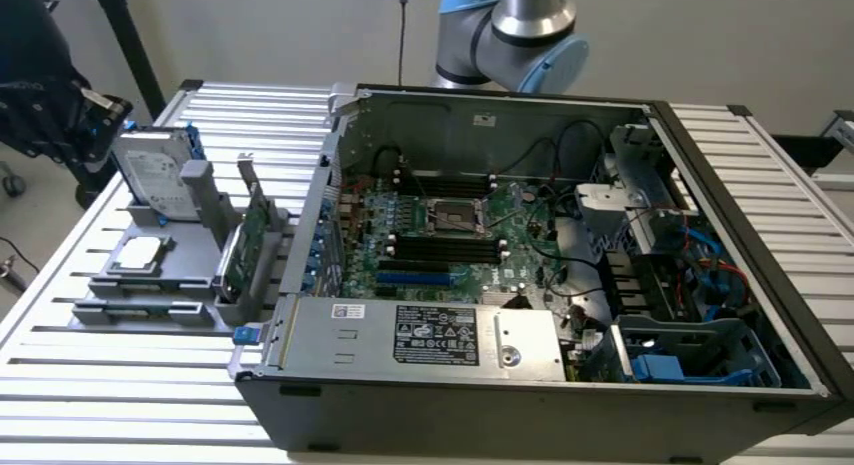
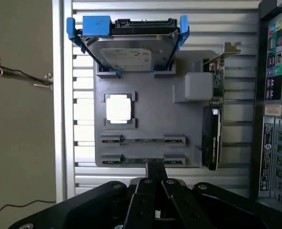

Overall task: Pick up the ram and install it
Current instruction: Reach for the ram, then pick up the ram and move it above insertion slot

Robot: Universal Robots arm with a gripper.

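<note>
Gripper [image 2: 153, 166]: black, hanging above the tray. The jaws are pressed together into one narrow tip, with nothing seen clamped between them.
Ram [image 2: 131, 161]: a thin strip seen edge-on, standing in the tray's outermost long slot, right at the gripper's tip in the wrist view. The tip does not touch it.
Second stick [image 2: 141, 140]: a similar strip in the neighbouring slot, between the ram and the processor.
Tray [image 2: 145, 90]: a gray holder on the table, at the exterior view's left, just beside the case.
Processor [image 2: 118, 109]: a square silver chip lying flat in its recess, mid-tray.
Hard drive [image 2: 129, 50]: silver with blue rails, upright at the tray's end farthest from the ram.
Expansion card [image 2: 212, 138]: on edge along the tray's side nearest the case.
Case [image 1: 534, 385]: open, filling the centre and right of the exterior frame.
Motherboard [image 1: 441, 225]: green, centre-left inside the case, with long black slots [image 1: 447, 250] in a row.
Arm [image 1: 521, 35]: a gray-and-blue joint at the upper centre of the exterior frame, behind the case.
Table [image 1: 134, 405]: slatted metal.
</note>
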